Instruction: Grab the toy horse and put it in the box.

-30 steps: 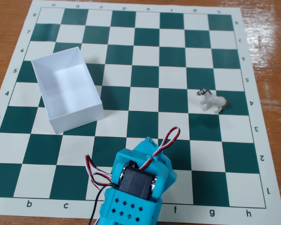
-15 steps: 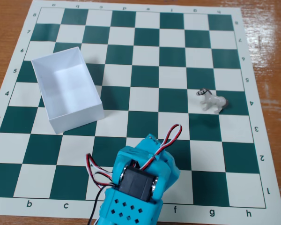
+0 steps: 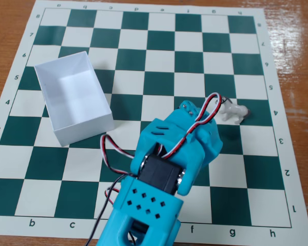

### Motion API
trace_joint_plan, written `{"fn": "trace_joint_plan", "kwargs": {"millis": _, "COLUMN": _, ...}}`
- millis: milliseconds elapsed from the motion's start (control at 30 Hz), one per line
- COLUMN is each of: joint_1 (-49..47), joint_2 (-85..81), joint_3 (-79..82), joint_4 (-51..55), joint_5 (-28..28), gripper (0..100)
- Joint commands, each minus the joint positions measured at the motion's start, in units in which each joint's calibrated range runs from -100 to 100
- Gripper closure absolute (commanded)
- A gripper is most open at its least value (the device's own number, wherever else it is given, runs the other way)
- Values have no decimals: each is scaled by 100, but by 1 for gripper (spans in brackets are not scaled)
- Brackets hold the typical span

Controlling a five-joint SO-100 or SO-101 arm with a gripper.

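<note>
The toy horse [image 3: 234, 111] is a small white figurine with a grey tail. It lies on the chessboard to the right of the middle, mostly on a light square near the right edge. My blue gripper [image 3: 213, 114] reaches up from the bottom edge, and its tip is hidden under the arm. The wrist body and servo cover the jaws, so I cannot tell whether they are open or touching the horse. The white open-topped box [image 3: 95, 124] stands on the left of the board, empty and well apart from the gripper.
The green and white chessboard mat [image 3: 159, 41] lies on a wooden table [image 3: 297, 31]. Red, white and black servo cables [image 3: 115, 154] loop out on the arm's left side, close to the box's near corner.
</note>
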Motion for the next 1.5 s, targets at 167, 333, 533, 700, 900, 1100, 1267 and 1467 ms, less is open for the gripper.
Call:
{"fn": "trace_joint_plan", "kwargs": {"millis": 167, "joint_1": 400, "joint_2": 2394, "joint_3": -2115, "joint_4": -49, "joint_5": -293, "gripper": 100}}
{"fn": "trace_joint_plan", "kwargs": {"millis": 333, "joint_1": 572, "joint_2": 3695, "joint_3": -3363, "joint_4": 541, "joint_5": -464, "gripper": 100}}
{"fn": "trace_joint_plan", "kwargs": {"millis": 533, "joint_1": 565, "joint_2": 5288, "joint_3": -5056, "joint_4": 1646, "joint_5": -894, "gripper": 100}}
{"fn": "trace_joint_plan", "kwargs": {"millis": 700, "joint_1": 508, "joint_2": 5952, "joint_3": -5511, "joint_4": 1953, "joint_5": -1182, "gripper": 100}}
{"fn": "trace_joint_plan", "kwargs": {"millis": 900, "joint_1": 543, "joint_2": 6748, "joint_3": -5939, "joint_4": 1862, "joint_5": -1299, "gripper": 98}}
{"fn": "trace_joint_plan", "kwargs": {"millis": 1100, "joint_1": 686, "joint_2": 7315, "joint_3": -6321, "joint_4": 1363, "joint_5": -1270, "gripper": 97}}
{"fn": "trace_joint_plan", "kwargs": {"millis": 1267, "joint_1": 736, "joint_2": 7580, "joint_3": -6394, "joint_4": 765, "joint_5": -1231, "gripper": 91}}
{"fn": "trace_joint_plan", "kwargs": {"millis": 1467, "joint_1": 736, "joint_2": 7810, "joint_3": -6157, "joint_4": 76, "joint_5": -1216, "gripper": 82}}
